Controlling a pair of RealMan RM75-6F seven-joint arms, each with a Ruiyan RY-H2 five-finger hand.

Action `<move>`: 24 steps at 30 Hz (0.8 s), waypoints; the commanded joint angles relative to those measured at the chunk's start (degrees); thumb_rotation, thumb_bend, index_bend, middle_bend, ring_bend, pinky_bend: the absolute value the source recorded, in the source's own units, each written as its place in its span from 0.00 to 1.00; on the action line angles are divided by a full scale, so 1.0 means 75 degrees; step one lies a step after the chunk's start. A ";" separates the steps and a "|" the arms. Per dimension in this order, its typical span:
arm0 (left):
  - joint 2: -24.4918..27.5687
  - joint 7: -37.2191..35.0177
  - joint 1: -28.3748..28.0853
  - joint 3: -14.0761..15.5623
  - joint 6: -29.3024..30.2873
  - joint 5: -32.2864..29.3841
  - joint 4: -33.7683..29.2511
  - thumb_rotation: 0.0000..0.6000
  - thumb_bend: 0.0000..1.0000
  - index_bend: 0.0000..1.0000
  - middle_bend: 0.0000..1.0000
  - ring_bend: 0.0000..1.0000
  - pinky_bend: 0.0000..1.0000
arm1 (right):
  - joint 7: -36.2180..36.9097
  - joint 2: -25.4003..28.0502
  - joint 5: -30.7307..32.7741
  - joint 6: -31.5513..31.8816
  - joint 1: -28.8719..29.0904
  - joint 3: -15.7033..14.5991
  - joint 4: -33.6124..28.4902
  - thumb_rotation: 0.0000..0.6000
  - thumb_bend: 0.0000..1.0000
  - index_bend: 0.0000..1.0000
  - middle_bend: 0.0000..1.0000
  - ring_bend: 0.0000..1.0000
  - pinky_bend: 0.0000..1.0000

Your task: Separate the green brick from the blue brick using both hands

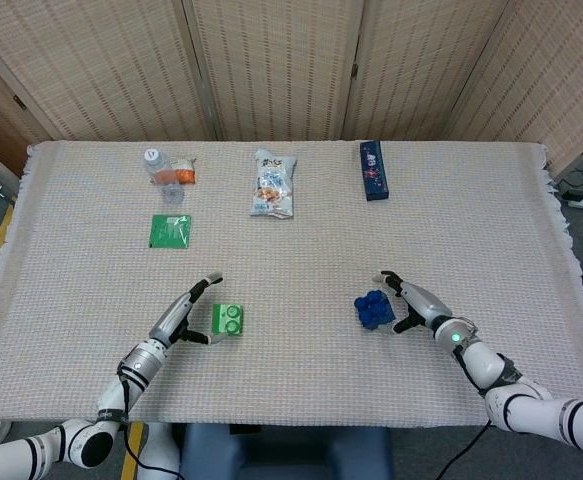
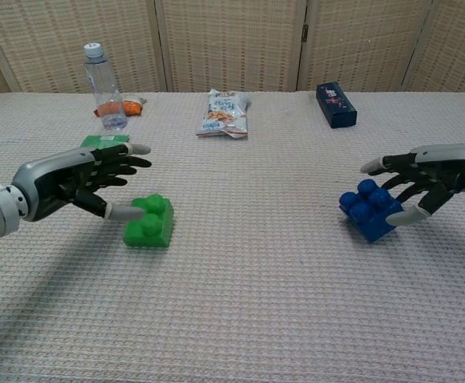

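Nothing in front of me can be read. The snack packet [image 1: 272, 184] and the dark blue box [image 1: 373, 170] at the far side of my table both carry printing, but in both of my views the marks are too small and blurred to make out a single word, brand or number. The flat green packet [image 1: 170, 231] shows no legible print either.
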 commanded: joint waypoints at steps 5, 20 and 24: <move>0.0136 -0.0111 -0.0030 -0.0034 -0.0043 0.0080 -0.0115 1.00 0.24 0.01 0.05 0.00 0.00 | -0.0236 0.0460 0.0057 -0.0005 0.0043 0.0061 -0.0428 1.00 0.31 0.00 0.00 0.03 0.07; 0.2315 0.1470 0.0266 0.0724 0.0677 0.1656 -0.1238 1.00 0.24 0.07 0.06 0.00 0.00 | -0.1663 0.2132 -0.2629 0.2893 -0.1477 -0.0333 -0.2064 1.00 0.31 0.00 0.00 0.00 0.00; 0.2803 0.1873 0.0802 0.1112 0.1566 0.2151 -0.1107 1.00 0.24 0.07 0.06 0.00 0.00 | -0.3762 0.1579 -0.2550 0.4646 -0.2363 -0.0575 -0.1906 1.00 0.31 0.00 0.00 0.00 0.00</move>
